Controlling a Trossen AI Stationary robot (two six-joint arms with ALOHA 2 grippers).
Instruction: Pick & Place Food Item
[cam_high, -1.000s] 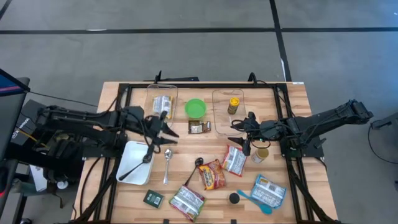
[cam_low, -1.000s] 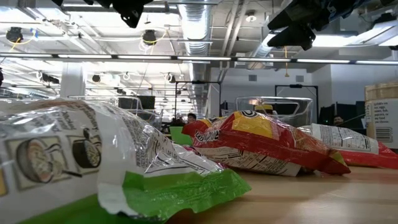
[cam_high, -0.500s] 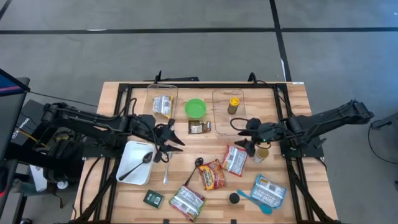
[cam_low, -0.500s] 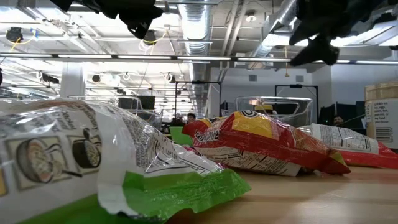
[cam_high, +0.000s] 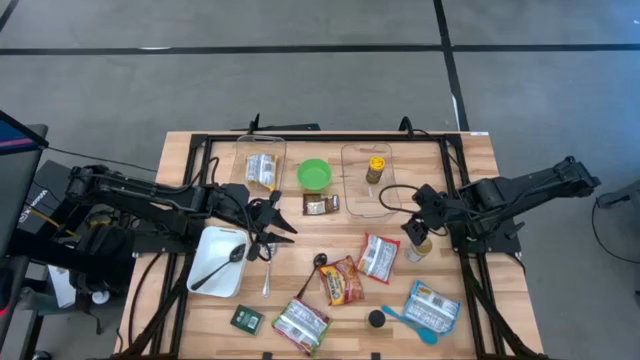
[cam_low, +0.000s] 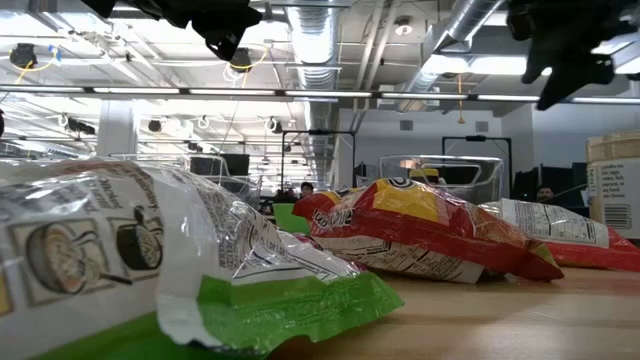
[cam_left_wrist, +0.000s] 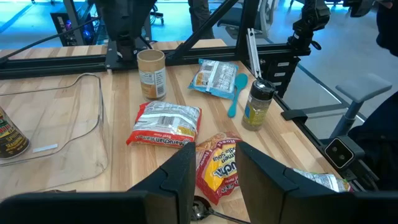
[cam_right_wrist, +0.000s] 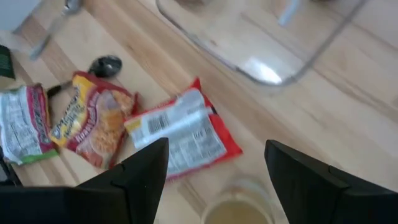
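**Right arm poised over a cup and packet, nothing yet picked**

The task names no particular food item, so the target is a judgement. Nearest the right gripper (cam_high: 413, 226) are a small tan cup (cam_high: 419, 247), almost directly below it in the right wrist view, and a red-and-white packet (cam_high: 377, 257) lying flat on the table (cam_high: 470, 165) just beside the cup. A red-and-yellow noodle packet (cam_high: 341, 281) lies a little further toward the middle, touching a dark spoon (cam_high: 321, 262).

The right gripper hangs above the table with its 2 fingers well apart and nothing between them. The left gripper (cam_high: 268, 228) hovers near the white tray (cam_high: 206, 262), which holds another spoon; its fingers stand a narrow gap apart, empty, as the left wrist view shows.

This looks like the approach step: no item is gripped, and 2 clear containers (cam_high: 362, 184) at the far side already hold items, so they are likely the destination. The next move calls for settling on 1 target, lowering over it, and closing squarely; a flat packet would need a pinch on its edge.
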